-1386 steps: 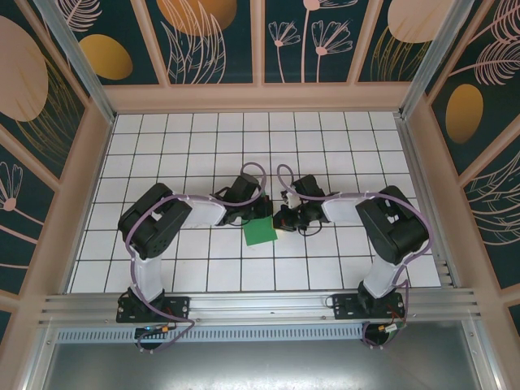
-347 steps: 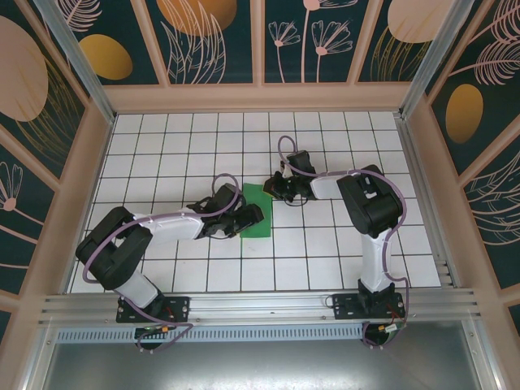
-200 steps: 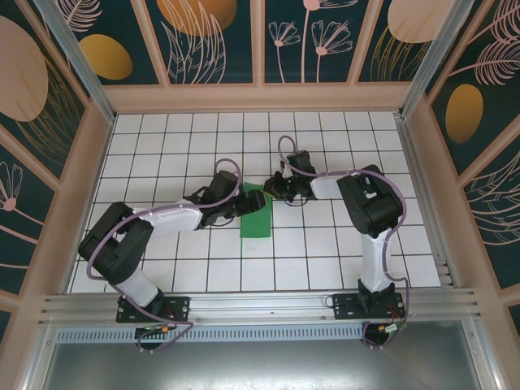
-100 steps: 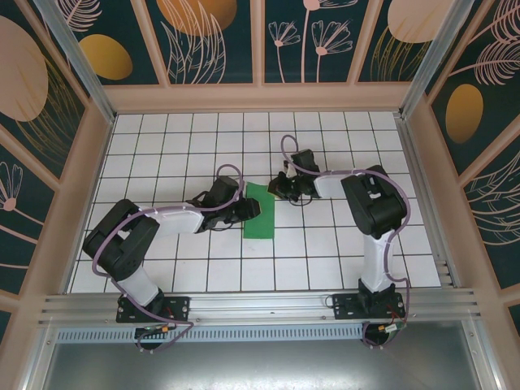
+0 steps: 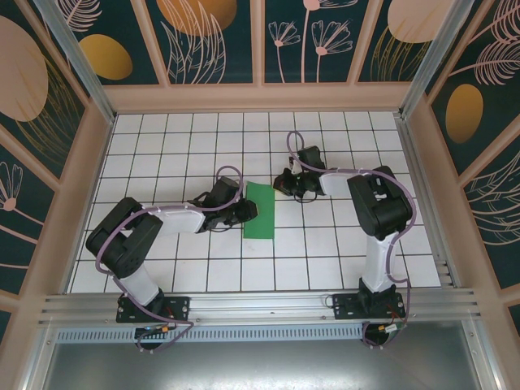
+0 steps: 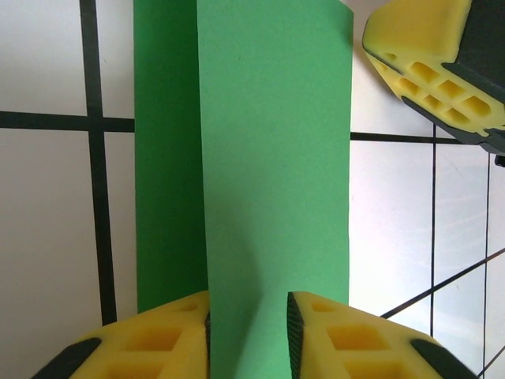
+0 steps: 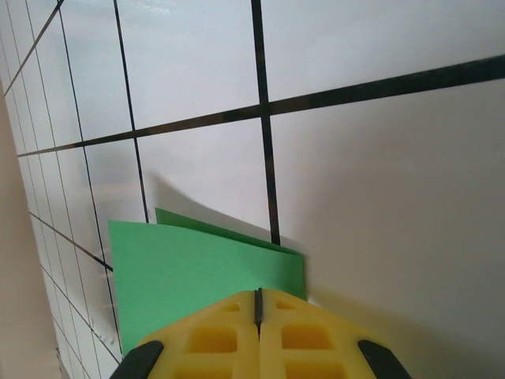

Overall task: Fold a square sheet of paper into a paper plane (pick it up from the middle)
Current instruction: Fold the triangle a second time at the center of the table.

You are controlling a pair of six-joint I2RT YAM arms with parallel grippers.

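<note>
White grid tiles covered the table (image 5: pixel 162 146), boxed in by dark teal wall panels (image 5: pixel 211 41) painted with pale leaves and orange discs, and an aluminium rail (image 5: pixel 260 305) ran along the near edge. On the left, we saw the left arm (image 5: pixel 162 221) stretched low across the tiles towards the middle, and the left gripper (image 5: pixel 246 210) lay just beside the left long edge of the sheet of paper (image 5: pixel 260 213). From the left wrist camera, the left gripper (image 6: pixel 248 316) had its yellow foam fingers (image 6: pixel 158 339) a narrow gap apart, with a band of the green sheet of paper (image 6: pixel 272 158) showing in that gap. We could not tell whether the pads pressed on it. The paper lay flat near the centre of the table, folded in two into a long rectangle, the under layer peeking out as a darker strip along one side. At its far right corner sat the right gripper (image 5: pixel 284 180), whose yellow finger (image 6: pixel 430 71) also showed in the left wrist view, just off that corner. In the right wrist view, the right gripper (image 7: pixel 258 304) had its pads pressed together with only a thin seam between them. The sheet of paper (image 7: pixel 197 268) ran up to the fingertips, one corner lifted slightly above its shadow; we could not tell whether they touched it. Further right, the right arm (image 5: pixel 378 207) bent back to its base.
</note>
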